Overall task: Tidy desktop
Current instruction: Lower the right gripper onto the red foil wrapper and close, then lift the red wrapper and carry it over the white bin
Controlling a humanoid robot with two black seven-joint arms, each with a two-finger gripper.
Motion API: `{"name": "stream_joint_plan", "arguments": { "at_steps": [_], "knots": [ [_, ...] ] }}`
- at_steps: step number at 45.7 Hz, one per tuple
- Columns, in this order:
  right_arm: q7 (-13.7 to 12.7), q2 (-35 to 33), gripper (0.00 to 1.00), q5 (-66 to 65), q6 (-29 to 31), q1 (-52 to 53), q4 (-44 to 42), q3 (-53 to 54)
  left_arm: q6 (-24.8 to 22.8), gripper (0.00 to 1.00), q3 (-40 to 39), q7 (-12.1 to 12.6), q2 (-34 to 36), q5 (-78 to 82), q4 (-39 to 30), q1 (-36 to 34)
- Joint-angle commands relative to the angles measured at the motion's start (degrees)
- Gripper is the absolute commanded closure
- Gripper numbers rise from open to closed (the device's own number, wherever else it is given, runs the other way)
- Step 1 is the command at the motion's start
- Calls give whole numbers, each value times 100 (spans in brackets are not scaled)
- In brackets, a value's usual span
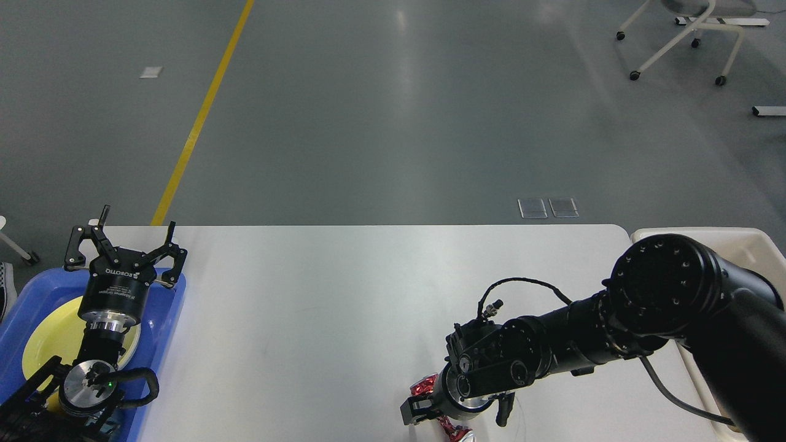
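While your right gripper [420,410] sits low on desktop [319,294] over red foil wrapper [430,393], grip unclear; your left gripper [126,242] spread wide above blue tray [166,331].

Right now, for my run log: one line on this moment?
right gripper low at red foil wrapper, grasp unclear | left gripper open over blue tray

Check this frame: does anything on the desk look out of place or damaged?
Yes. A crumpled red foil wrapper lies twisted at the near edge of the smooth white-grey desktop, the only loose litter on it. The right pincer is down at it. The left pincer hangs open above the blue plastic tray.
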Motion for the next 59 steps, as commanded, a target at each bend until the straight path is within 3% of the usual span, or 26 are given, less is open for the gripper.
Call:
{"name": "stream_joint_plan", "arguments": {
  "at_steps": [1,9,13,42,52,59],
  "knots": [
    [9,-17,39,-10,-1,9,10,-44,0,4,0,0,0,0,3,0],
    [9,-25,83,96,34,9,27,-70,0,4,0,0,0,0,3,0],
    [9,-25,99,104,43,9,27,-70,0,4,0,0,0,0,3,0],
    [9,-210,100,104,148,202,132,-79,0,4,0,0,0,0,-6,0],
    [44,-736,100,992,684,1133,738,-149,0,4,0,0,0,0,3,0],
    [53,-1237,100,1203,1053,2424,1415,-545,0,4,0,0,0,-9,3,0]
  ]
}}
